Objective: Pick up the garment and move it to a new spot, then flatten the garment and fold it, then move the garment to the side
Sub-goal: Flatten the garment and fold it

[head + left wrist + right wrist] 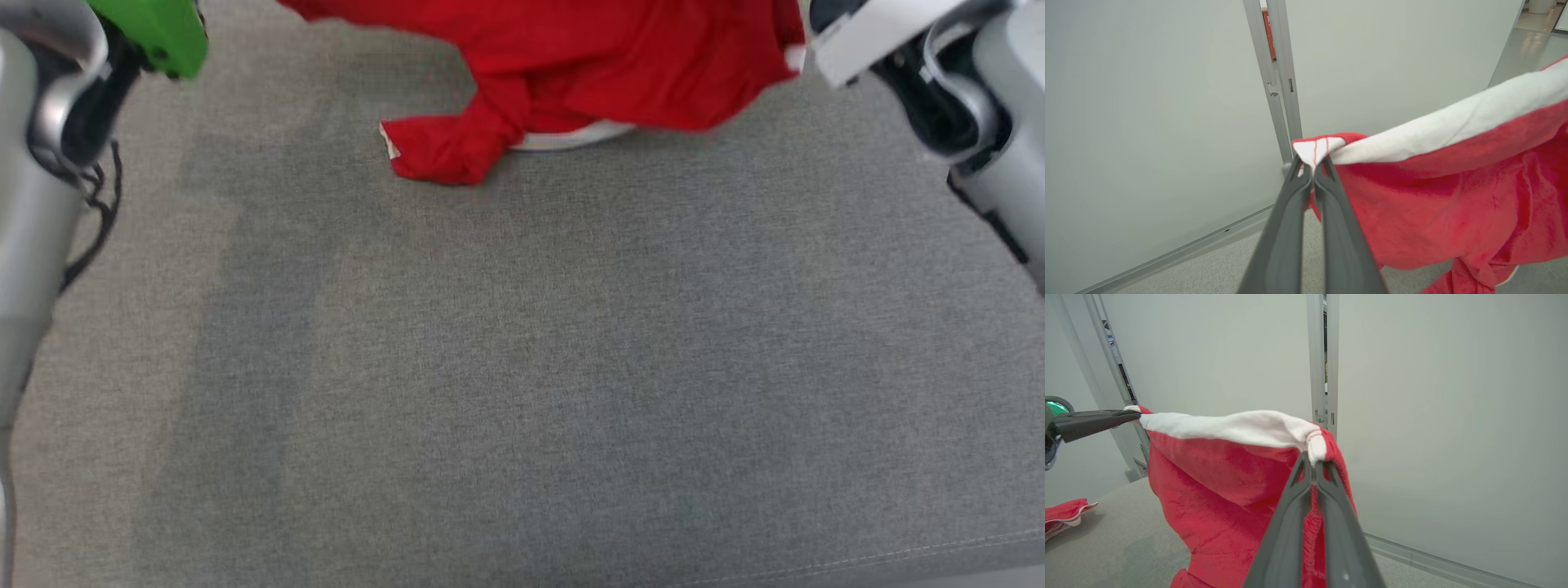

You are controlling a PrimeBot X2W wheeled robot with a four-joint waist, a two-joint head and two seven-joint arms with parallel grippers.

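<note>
Left claw (1313,173) and right claw (1314,468) each clamped on white edge (1229,426) of red garment (620,65), stretched between them, lower end trailed on grey surface (522,367) below. Carrying step judged in hand; flat lay-down required next.

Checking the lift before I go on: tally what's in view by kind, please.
Red garment with white trim: 1
Grippers shut on its white edge: 2 (left gripper, right gripper)
Grey fabric surface: 1
Total: 4
Red piece lying apart: sleeve or another cloth, cannot tell; uncounted.
</note>
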